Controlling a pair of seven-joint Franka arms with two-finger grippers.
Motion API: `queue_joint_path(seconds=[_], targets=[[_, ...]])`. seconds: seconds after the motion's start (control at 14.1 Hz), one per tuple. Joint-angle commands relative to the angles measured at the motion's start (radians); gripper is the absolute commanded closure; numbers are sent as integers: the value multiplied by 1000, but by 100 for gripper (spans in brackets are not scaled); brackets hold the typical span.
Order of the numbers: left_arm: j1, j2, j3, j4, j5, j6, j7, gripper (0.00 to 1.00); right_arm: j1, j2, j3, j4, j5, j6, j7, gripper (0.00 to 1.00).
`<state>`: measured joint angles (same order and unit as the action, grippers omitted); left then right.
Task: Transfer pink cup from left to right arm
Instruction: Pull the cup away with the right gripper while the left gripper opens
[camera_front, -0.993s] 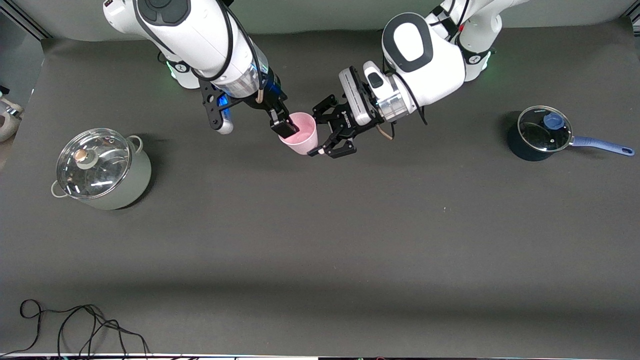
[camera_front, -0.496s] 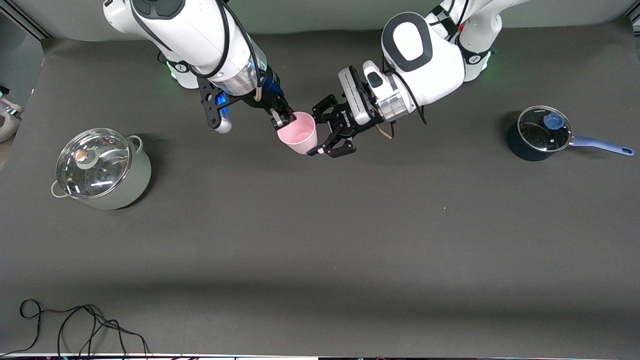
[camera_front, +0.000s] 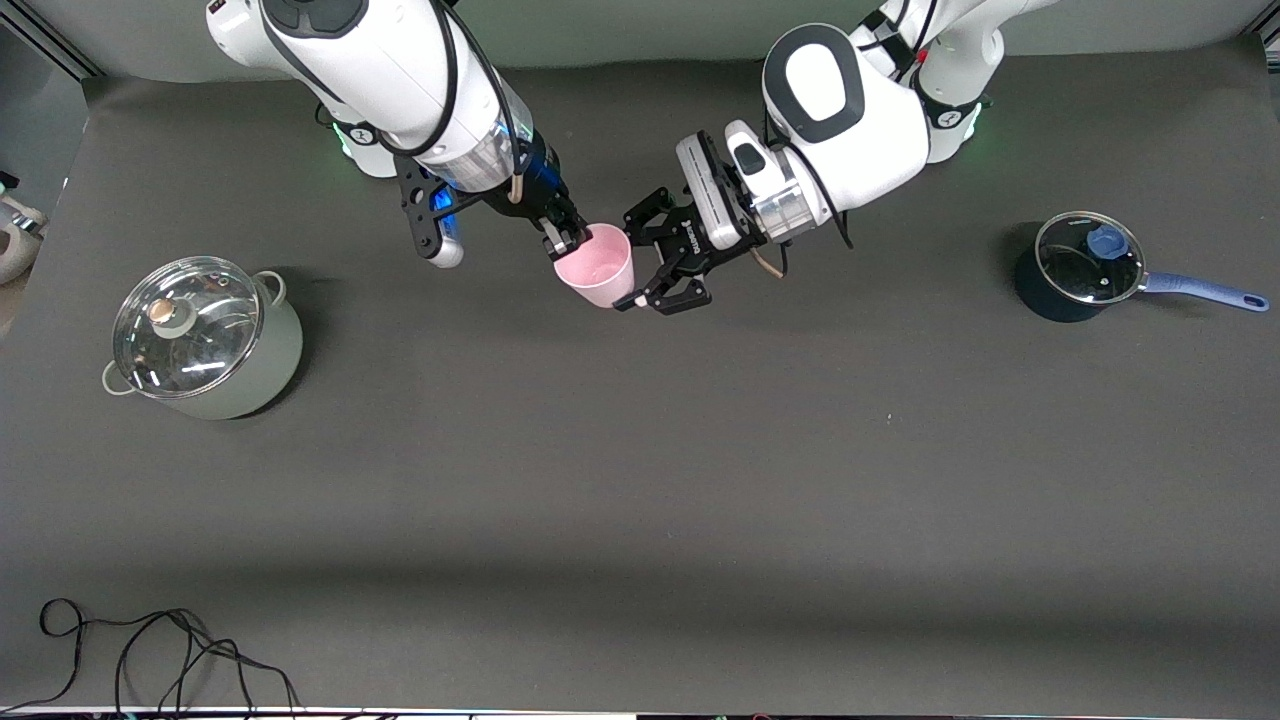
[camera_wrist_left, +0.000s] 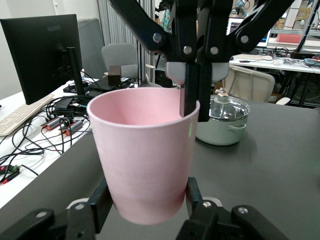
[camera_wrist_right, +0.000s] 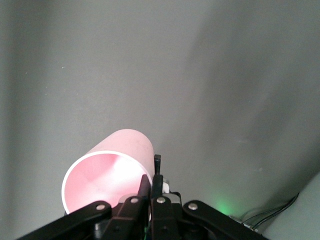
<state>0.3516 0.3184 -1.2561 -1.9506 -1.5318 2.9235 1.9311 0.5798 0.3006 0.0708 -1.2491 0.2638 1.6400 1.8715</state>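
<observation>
The pink cup (camera_front: 598, 268) is held in the air over the middle of the table, between the two arms, mouth up and slightly tilted. My left gripper (camera_front: 628, 262) has its fingers on both sides of the cup's lower body; in the left wrist view (camera_wrist_left: 147, 195) they press against the cup (camera_wrist_left: 145, 160) near its base. My right gripper (camera_front: 570, 240) is shut on the cup's rim, one finger inside and one outside. This shows in the left wrist view (camera_wrist_left: 195, 102) and in the right wrist view (camera_wrist_right: 152, 175), with the cup (camera_wrist_right: 107, 175) beside it.
A pale green pot with a glass lid (camera_front: 205, 340) stands toward the right arm's end of the table and also shows in the left wrist view (camera_wrist_left: 222, 122). A dark blue saucepan with a lid (camera_front: 1075, 268) stands toward the left arm's end. Black cables (camera_front: 150, 650) lie at the front edge.
My right gripper's fingers, open with one inside the cup a second ago, have closed on the rim. The cup stayed in the same place. My left gripper has not moved.
</observation>
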Motion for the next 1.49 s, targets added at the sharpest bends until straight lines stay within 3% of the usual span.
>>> queue_joint_path(seconds=[0.0,0.28,0.5,0.64,0.85,0.99,1.13,1.42], targets=[[1,-22,3,12,-14,22,-17,2,-11,11,-16,34,-11,-28,-109,100],[15,-15,9,10,-11,19,-12,2,-81,-11,-23,37,-12,-51,-205,100],[53,10,29,1,-11,-3,-20,2,-141,-46,-46,28,-18,-168,-453,100],[102,46,29,-2,-8,-53,-24,2,-144,-70,-136,13,-23,-242,-628,100],[214,60,35,-43,5,-234,-82,2,-143,-112,-268,-28,-24,-276,-906,100],[300,60,35,-70,124,-381,-205,2,-140,-158,-334,-102,-60,-275,-1105,100],[378,59,46,-74,330,-556,-453,2,-140,-188,-374,-166,-122,-264,-1289,100],[558,48,64,-19,687,-954,-840,1,-138,-228,-443,-329,-140,-131,-1465,100]])
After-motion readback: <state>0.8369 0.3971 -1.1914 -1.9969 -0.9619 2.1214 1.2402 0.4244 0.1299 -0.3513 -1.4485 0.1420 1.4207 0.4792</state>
